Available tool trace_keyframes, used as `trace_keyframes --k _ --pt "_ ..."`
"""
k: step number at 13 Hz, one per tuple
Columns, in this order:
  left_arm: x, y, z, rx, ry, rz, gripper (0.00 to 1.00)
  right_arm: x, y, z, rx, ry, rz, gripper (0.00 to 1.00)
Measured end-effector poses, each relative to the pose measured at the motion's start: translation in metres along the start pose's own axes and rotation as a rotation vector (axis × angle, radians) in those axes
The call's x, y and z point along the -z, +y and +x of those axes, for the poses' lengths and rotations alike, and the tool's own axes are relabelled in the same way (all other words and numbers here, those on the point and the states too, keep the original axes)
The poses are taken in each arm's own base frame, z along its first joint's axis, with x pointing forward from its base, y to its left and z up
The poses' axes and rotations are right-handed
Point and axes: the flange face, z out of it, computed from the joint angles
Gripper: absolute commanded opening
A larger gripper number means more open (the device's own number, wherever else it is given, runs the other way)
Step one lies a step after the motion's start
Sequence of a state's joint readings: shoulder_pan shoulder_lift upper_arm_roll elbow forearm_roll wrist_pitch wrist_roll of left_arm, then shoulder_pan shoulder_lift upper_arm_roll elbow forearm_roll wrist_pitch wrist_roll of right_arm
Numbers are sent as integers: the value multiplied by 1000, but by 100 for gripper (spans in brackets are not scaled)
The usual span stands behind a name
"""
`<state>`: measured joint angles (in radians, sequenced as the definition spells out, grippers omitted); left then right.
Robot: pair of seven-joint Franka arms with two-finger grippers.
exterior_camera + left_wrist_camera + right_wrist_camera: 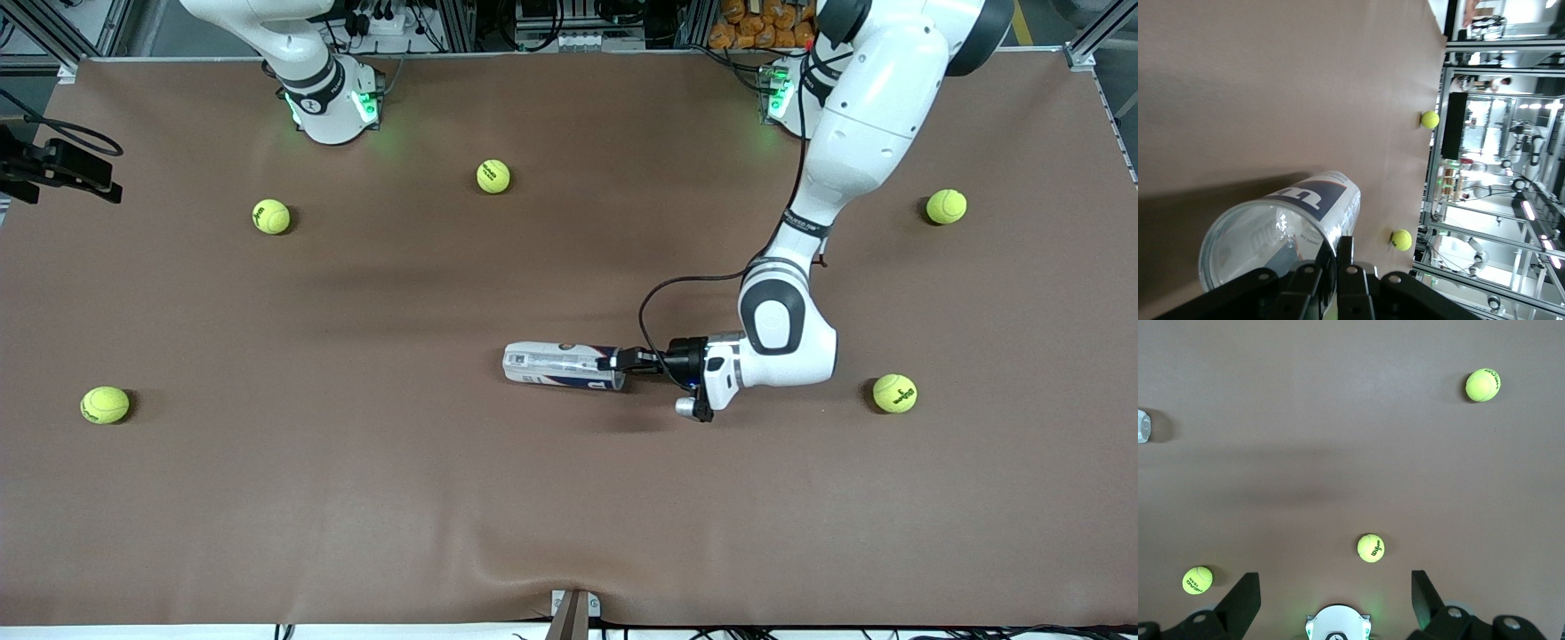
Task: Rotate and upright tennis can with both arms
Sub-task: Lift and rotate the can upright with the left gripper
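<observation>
Tilted mid-table, the slim white-and-navy tennis can [562, 366] has its open rim clamped by the left gripper [622, 360]. High above the brown table [356, 498], the right gripper [1335, 593] waits, fingers apart.

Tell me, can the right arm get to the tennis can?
Probably yes. The tennis can is held over open table; the left end effector pinches only its open rim, so the closed end toward the right arm stays free. The right end effector waits open, up near its base.

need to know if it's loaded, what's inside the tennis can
The tennis can looks empty through its open end. One finger of the left gripper reaches inside the rim. Its closed end is in view.
</observation>
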<state>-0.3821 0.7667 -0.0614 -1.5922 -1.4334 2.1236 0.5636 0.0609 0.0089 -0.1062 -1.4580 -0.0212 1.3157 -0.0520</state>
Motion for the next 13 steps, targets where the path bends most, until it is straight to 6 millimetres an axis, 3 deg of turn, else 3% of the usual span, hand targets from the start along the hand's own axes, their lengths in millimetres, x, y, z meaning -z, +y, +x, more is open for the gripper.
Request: trace_keyframes --k 4,7,11,13 --pt "5 82 14 50 -47 239 0 -6 -1 3 2 -9 0 100" --pt "4 131 13 94 -17 393 0 -3 -2 6 5 23 -2 100" --pt "0 209 -16 131 80 569 0 -5 8 7 -14 23 -1 100" --pt "-14 242 -39 158 145 661 0 -6 20 6 -27 24 2 100"
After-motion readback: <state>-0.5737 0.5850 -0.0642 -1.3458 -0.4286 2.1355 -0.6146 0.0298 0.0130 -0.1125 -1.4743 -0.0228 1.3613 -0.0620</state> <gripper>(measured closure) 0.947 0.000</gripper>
